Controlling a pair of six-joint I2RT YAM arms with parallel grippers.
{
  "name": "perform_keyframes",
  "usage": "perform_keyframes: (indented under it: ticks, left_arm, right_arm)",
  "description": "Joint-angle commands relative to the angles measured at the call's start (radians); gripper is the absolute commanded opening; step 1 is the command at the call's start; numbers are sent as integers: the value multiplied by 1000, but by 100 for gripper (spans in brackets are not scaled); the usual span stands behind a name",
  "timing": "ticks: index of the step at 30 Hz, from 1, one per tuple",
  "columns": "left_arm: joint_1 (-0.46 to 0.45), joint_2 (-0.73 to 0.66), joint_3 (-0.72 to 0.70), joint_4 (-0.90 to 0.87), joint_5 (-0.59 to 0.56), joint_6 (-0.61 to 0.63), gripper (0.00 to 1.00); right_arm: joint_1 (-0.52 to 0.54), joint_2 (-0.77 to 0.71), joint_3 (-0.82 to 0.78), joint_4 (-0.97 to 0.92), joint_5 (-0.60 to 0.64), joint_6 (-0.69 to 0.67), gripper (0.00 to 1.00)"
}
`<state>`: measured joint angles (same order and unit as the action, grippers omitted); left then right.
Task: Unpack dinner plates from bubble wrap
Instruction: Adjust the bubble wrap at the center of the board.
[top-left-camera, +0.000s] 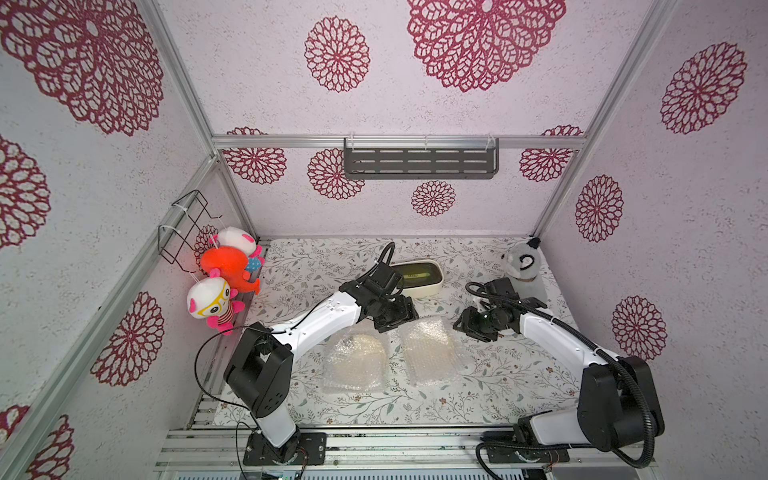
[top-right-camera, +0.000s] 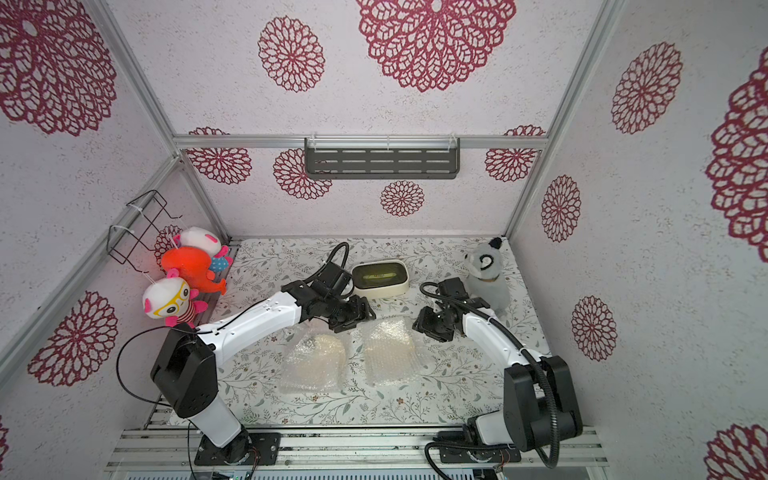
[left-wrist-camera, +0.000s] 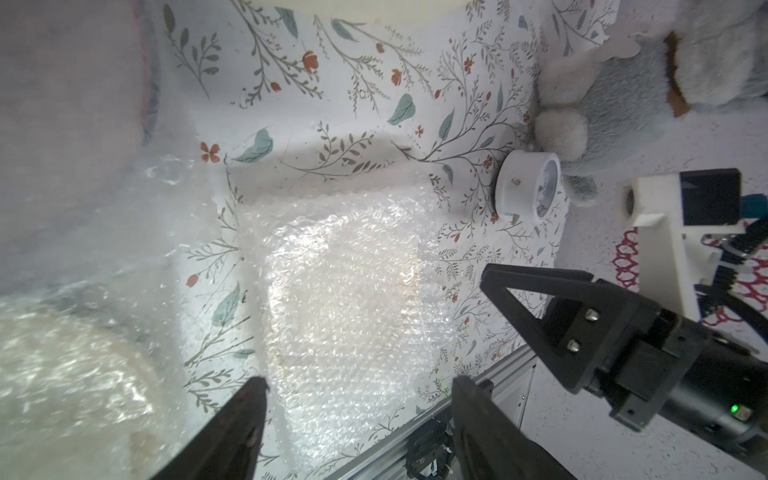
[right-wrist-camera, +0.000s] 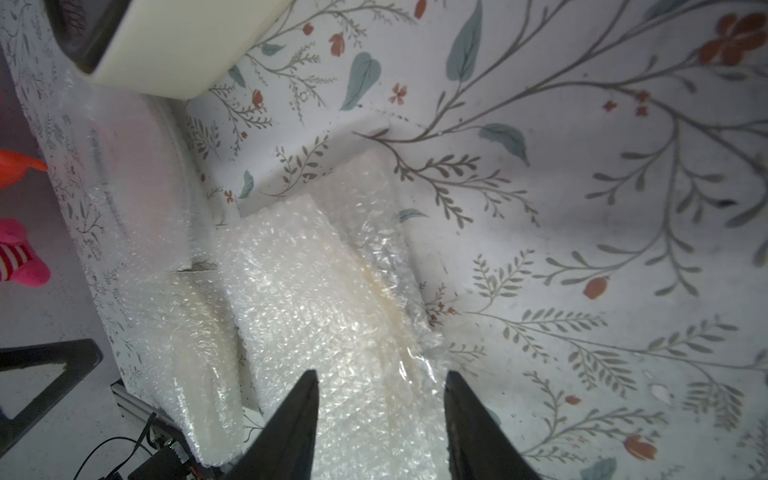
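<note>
cream dinner plates (top-left-camera: 360, 351) dim under crinkly whitish bubble wrap (top-left-camera: 430, 353)

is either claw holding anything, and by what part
Nothing is held: the left claw and right claw both stand open by the bubble wrap, jaws empty.

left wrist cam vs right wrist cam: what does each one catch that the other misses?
Left wrist only: the white alarm clock and the grey plush behind it.

Right wrist only: the orange plush and the pink plush at the frame edge.

Both: the three bubble-wrapped bundles, left bundle and right bundle side by side and a pinkish one behind the left one, on the floral table cover. Both also show the left gripper and right gripper, at least in part, with jaws apart.
</note>
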<state>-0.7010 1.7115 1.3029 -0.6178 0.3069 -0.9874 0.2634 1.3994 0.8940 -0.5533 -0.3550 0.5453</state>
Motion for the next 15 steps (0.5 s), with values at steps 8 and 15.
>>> perform_keyframes:
  ticks: [8, 15]
  left_arm:
    - [-18, 2, -86, 36, 29, 8, 72]
    - [-20, 44, -98, 75, 45, 14, 72]
  right_arm:
    - [-3, -2, -27, -2, -40, -57, 52]
    - [-4, 0, -36, 44, -73, -57, 51]
